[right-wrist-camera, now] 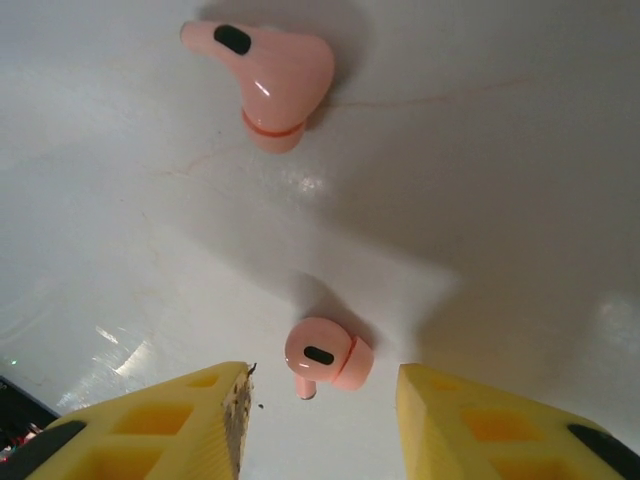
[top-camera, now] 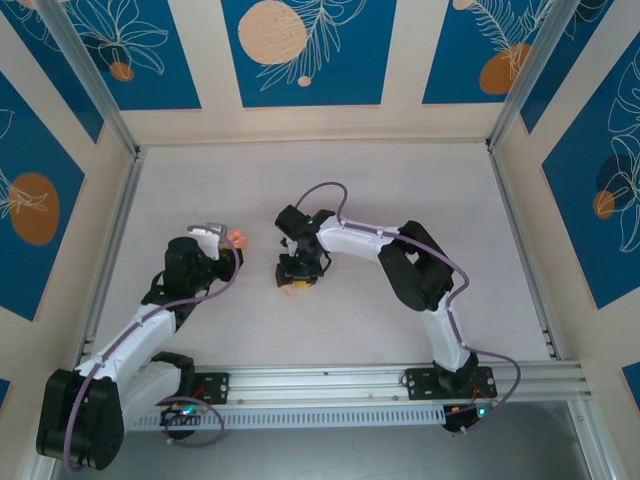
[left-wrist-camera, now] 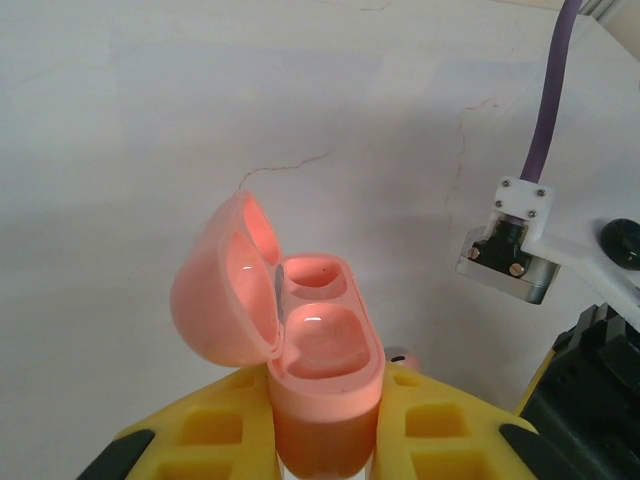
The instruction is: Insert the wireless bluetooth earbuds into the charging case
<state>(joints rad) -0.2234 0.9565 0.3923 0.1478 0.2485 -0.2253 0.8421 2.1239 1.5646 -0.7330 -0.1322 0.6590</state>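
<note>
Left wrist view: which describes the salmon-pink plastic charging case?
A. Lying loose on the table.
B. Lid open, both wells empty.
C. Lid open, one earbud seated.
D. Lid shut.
B: the salmon-pink plastic charging case, clamped between the left yellow fingers, has its hinged lid swung back, and both moulded wells are bare.

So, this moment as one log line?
left gripper: shut on open glossy pink charging case, wells empty | right gripper: open, straddling glossy pink stemmed earbud
</note>
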